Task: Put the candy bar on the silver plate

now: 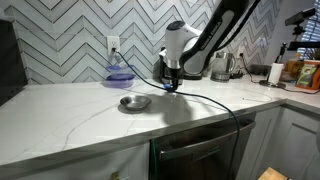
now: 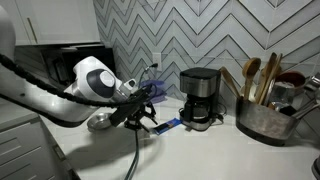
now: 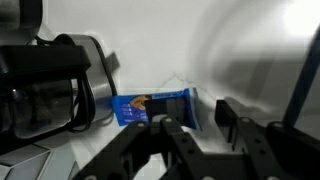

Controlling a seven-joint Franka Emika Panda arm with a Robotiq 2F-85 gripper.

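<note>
In the wrist view, the coffee maker (image 3: 45, 85) filled the left of the frame. The candy bar (image 3: 155, 106) lay just right of its base on the white table (image 3: 250, 60), with its long axis running almost level across the frame. At lower centre the fingers (image 3: 172, 132) stood part open with nothing between them. The bar sat up-frame and a little left of their gap. Because the fingers opened along the same line as the bar's length, a wrist turn looked necessary before closing.

In an exterior view, the silver plate (image 2: 98, 122) showed at lower left, partly behind the arm. The open fingers came next, and the bar (image 2: 165, 125) lay on the table just beside them, close to the coffee maker. The carry would therefore run leftward. In both exterior views, bare table lay in front of the plate (image 1: 134, 102), and the blue bowl (image 1: 119, 72) stood behind it.
</note>
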